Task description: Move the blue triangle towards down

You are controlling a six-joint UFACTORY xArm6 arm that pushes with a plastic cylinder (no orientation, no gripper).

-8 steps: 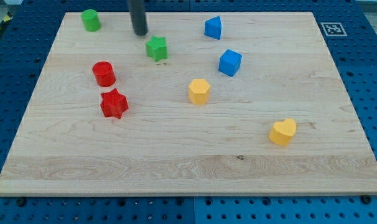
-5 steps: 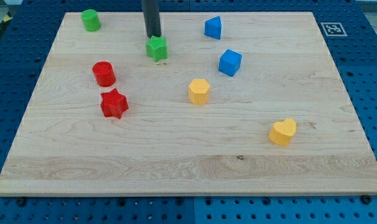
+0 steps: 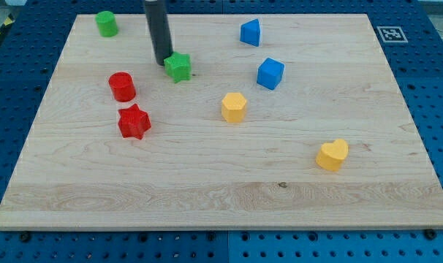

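Note:
The blue triangle (image 3: 251, 32) stands near the view's top edge of the wooden board (image 3: 221, 183), right of centre. My tip (image 3: 162, 61) is far to its left, touching the upper-left side of the green star (image 3: 178, 66). A blue cube (image 3: 270, 73) sits just below and right of the triangle.
A green cylinder (image 3: 106, 23) is at the top left. A red cylinder (image 3: 122, 86) and a red star (image 3: 134, 121) sit at the left. A yellow hexagon (image 3: 234, 107) is at the centre, a yellow heart (image 3: 332, 155) at the lower right.
My tip went right to the green star's top, then back left and down. The green star slid a little down and to the left. The blue triangle has not moved.

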